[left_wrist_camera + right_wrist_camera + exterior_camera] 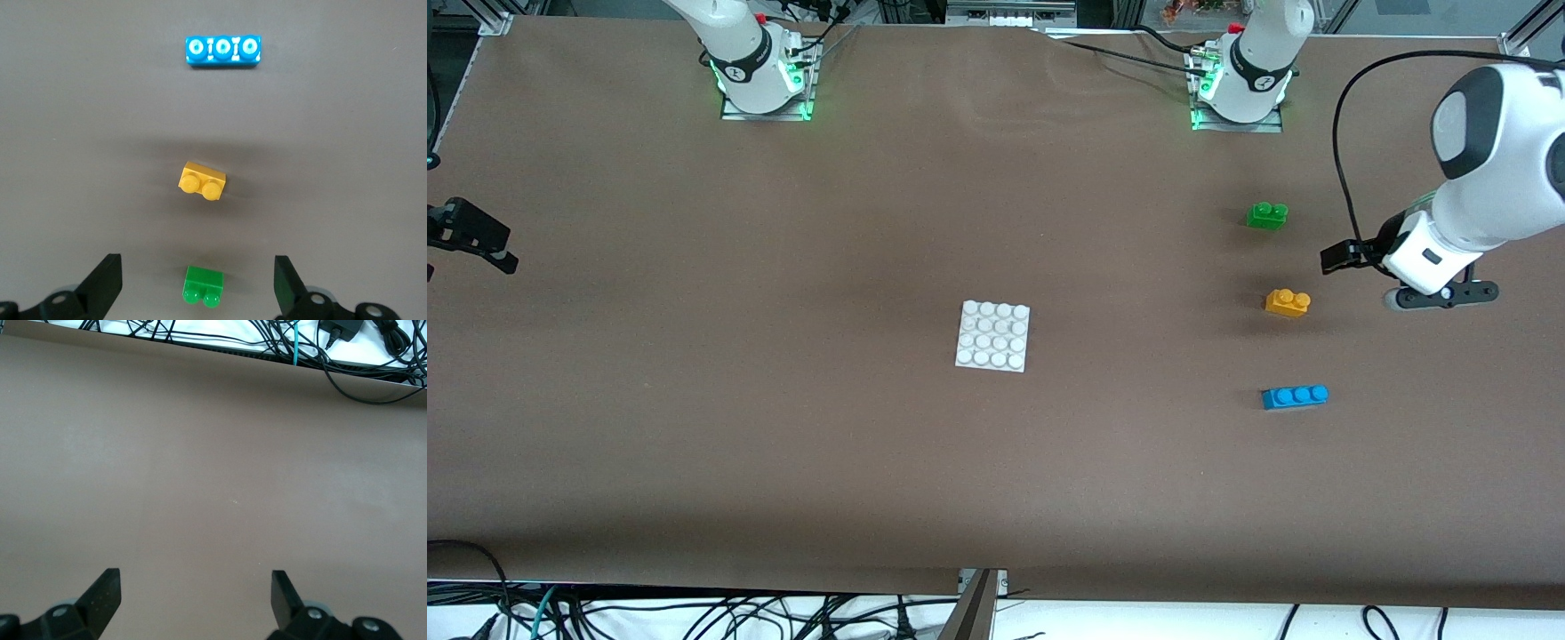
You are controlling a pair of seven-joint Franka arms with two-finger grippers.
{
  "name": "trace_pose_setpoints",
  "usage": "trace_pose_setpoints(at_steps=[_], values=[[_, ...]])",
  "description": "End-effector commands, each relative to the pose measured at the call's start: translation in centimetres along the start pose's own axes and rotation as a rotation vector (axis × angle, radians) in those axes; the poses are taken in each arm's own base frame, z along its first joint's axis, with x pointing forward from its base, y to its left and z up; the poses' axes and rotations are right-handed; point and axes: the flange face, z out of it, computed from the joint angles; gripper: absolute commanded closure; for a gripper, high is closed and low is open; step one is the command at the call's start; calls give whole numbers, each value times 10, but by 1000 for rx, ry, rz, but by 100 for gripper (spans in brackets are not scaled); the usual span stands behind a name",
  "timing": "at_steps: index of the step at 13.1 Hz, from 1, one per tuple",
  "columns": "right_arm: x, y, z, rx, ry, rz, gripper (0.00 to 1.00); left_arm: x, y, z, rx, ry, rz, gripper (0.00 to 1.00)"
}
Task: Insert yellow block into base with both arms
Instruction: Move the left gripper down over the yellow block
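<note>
Yellow block (1288,303) on the surface, between green brick (1267,215) and blue brick (1295,396), well apart from base (993,335). Left end effector (197,283) spread wide, empty, above the bricks. Right end effector (193,600) spread wide, empty, over bare surface (213,467).

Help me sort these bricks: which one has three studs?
The blue brick, nearest the front camera of the three; the green brick and yellow block have two.
</note>
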Motion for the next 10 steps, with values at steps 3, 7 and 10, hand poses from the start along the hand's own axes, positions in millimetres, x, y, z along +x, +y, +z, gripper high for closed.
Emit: trace_pose_setpoints(at_steps=[3,7,10], values=[[-4,-2,-3,4,-14,-12,0,-18,-9,60,14,35,46,0],[-3,-2,-1,0,-18,-15,0,-2,-31,110,-9,42,128,0],[-3,-2,-1,0,-18,-16,0,10,-31,147,-16,39,162,0]])
